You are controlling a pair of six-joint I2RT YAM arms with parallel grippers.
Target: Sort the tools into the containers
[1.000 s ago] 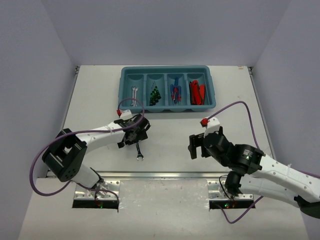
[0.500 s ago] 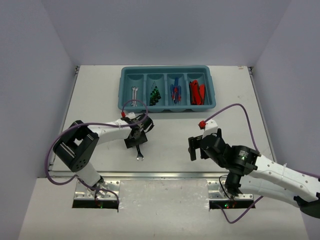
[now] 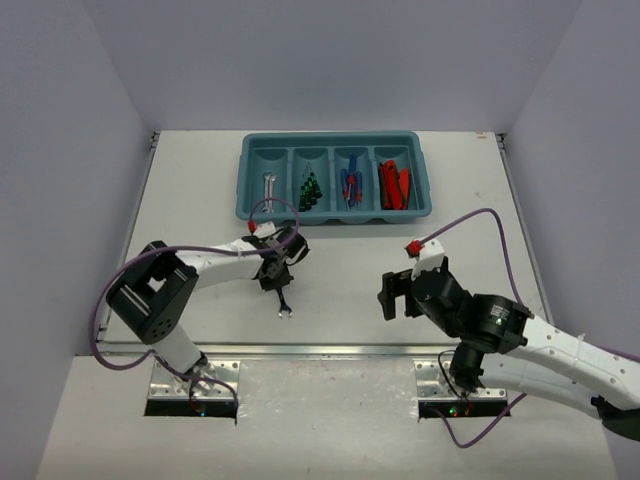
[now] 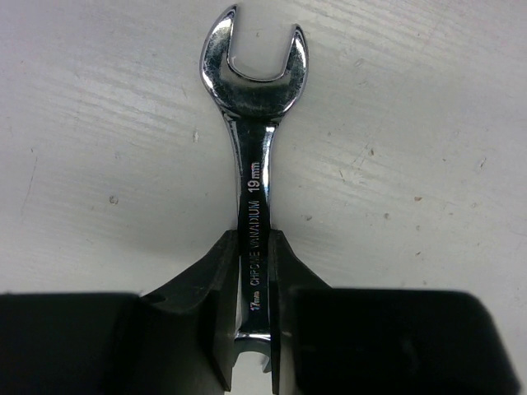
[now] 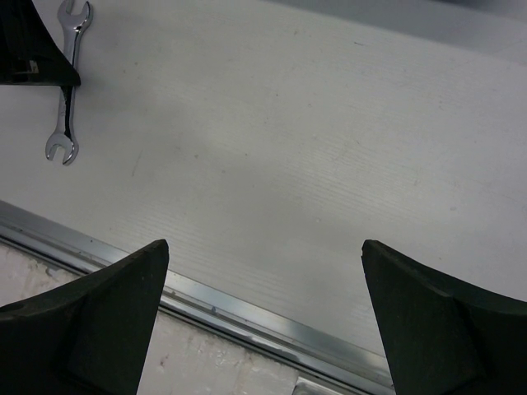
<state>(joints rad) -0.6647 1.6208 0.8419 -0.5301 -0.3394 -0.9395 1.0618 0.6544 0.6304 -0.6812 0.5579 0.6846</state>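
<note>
Pinches the silver wrench (image 4: 251, 189) by its shank in the left end effector (image 3: 272, 278), flat on the white tabletop (image 3: 200, 200) left of centre in the top view, and holds the right end effector (image 3: 392, 296) spread wide and empty at lower right, well apart from the teal tray (image 3: 330, 137) at upper centre.

the wrench (image 4: 251, 189) is bright silver chrome with small white lettering, against the black left claw (image 4: 253, 271) and the faintly streaked white surface (image 4: 412, 164). the tray (image 3: 335, 140) is teal-blue, with silver wrenches (image 3: 268, 186), green-and-black drivers (image 3: 309, 190), blue-and-red screwdrivers (image 3: 350, 187) and red knives (image 3: 394, 185). the cable (image 3: 480, 215) is purple.
</note>
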